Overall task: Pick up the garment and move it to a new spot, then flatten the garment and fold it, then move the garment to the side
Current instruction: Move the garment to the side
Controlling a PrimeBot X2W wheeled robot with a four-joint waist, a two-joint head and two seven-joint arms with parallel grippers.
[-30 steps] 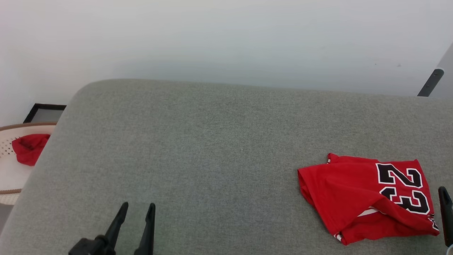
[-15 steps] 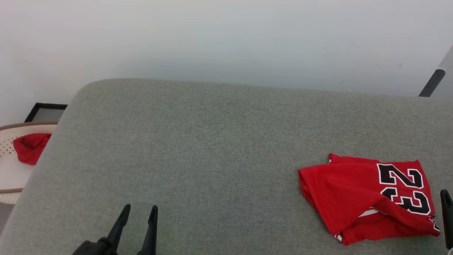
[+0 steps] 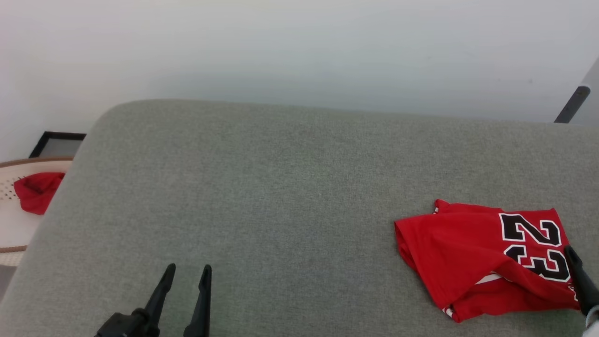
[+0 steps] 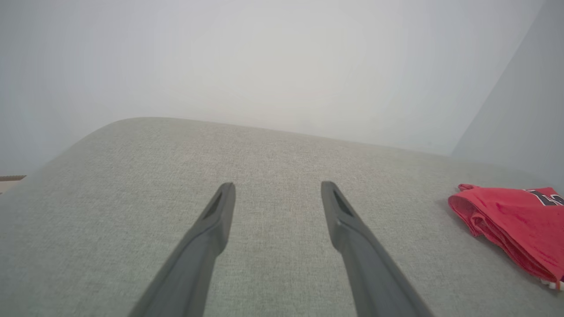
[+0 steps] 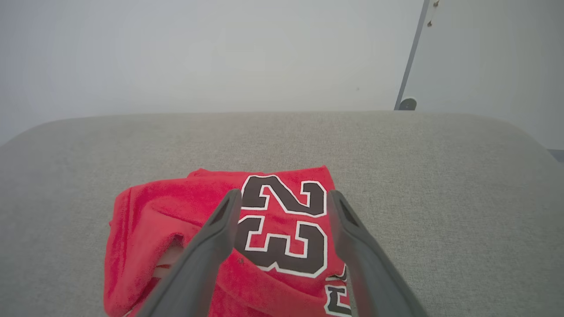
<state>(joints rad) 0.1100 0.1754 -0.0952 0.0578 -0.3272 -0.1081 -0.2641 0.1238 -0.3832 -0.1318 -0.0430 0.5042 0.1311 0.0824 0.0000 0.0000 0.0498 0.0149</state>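
Observation:
The garment (image 3: 472, 257), a red jersey with a black-and-white 23, lies folded and a little rumpled at the right of the grey padded surface (image 3: 281, 187). One dark finger (image 3: 578, 276) of my right gripper overlaps its right edge in the head view. In the right wrist view the right gripper (image 5: 283, 196) stands open well above the surface, its fingers either side of the number. My left gripper (image 3: 189, 269) is open over bare fabric at the lower left. The left wrist view shows the left gripper (image 4: 277, 187) empty and the garment (image 4: 515, 220) far to the right.
A small plain red cloth (image 3: 35, 189) lies in a white basket (image 3: 14, 224) beyond the surface's left edge, next to a black frame (image 3: 56, 142). A dark bar (image 3: 571, 105) leans at the far right. A pale wall stands behind the surface.
My right gripper's finger has moved left, from beside the garment's right edge to over it. The left gripper has barely shifted. The garment lies as before.

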